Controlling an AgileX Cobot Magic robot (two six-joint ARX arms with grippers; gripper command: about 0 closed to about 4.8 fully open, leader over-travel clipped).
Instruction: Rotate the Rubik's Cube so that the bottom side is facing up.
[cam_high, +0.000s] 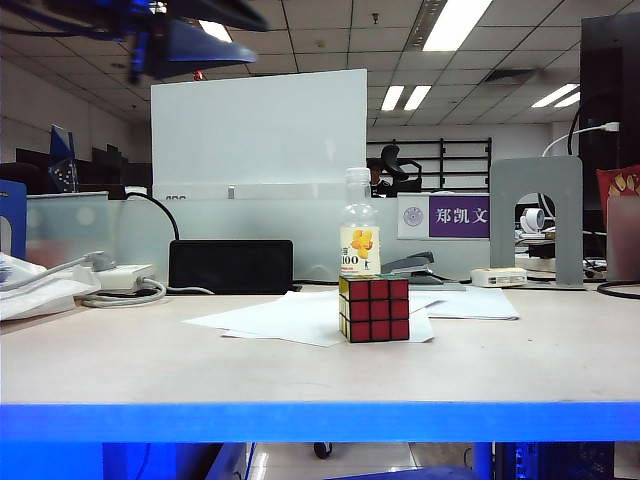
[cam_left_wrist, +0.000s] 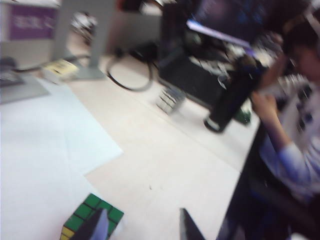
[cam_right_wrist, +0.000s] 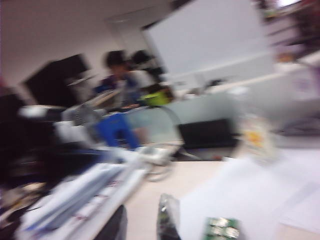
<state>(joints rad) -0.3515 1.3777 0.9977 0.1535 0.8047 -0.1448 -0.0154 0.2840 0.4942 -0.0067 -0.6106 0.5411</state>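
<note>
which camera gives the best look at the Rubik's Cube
The exterior view: the Rubik's Cube sits sharp and whole on white paper, red face forward, yellow side showing. The left wrist view catches only a green face and part of a yellow side at the frame edge, partly behind a finger of the left pincer. The blurred right wrist view doesn't clearly show it.

Open-plan office, plainly — suspended grid ceiling (cam_high: 330, 45) with fluorescent panels (cam_high: 455, 22), frosted desk partitions (cam_high: 258, 130), a purple nameplate (cam_high: 458, 215) at two o'clock from the counter (cam_high: 120, 360). Loose paper sheets (cam_high: 290, 318), a stapler (cam_high: 415, 268), a power strip (cam_high: 120, 275) — and a seated coworker (cam_left_wrist: 295, 110) at a neighbouring desk.
</note>
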